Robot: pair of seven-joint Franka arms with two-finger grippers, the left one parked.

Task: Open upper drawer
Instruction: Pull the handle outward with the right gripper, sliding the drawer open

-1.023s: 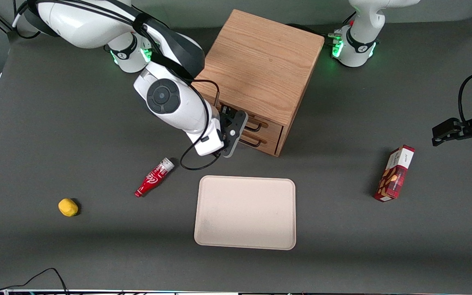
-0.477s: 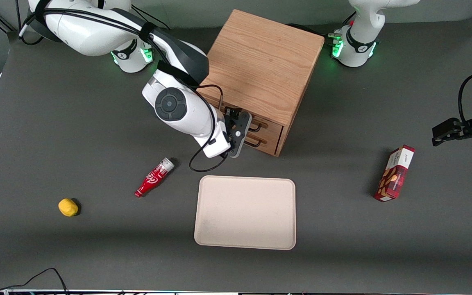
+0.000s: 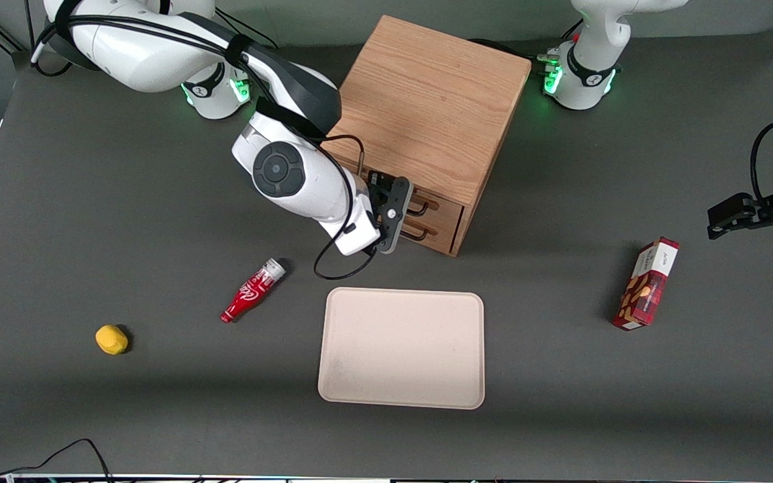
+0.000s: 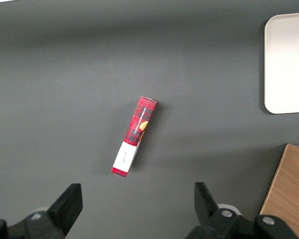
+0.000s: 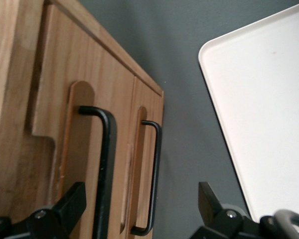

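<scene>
In front of the cabinet [image 3: 427, 114], we hold our gripper [image 3: 405, 213] wide at the upper drawer [image 5: 82, 164], whose handle [image 5: 103, 169] we must straddle, then clamp.

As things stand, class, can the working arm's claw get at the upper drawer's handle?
Probably yes. The claw is open right in front of the cabinet, and the upper drawer shows its black handle between the fingers with nothing in between. The tray lies nearer the front camera, out of the way.
</scene>
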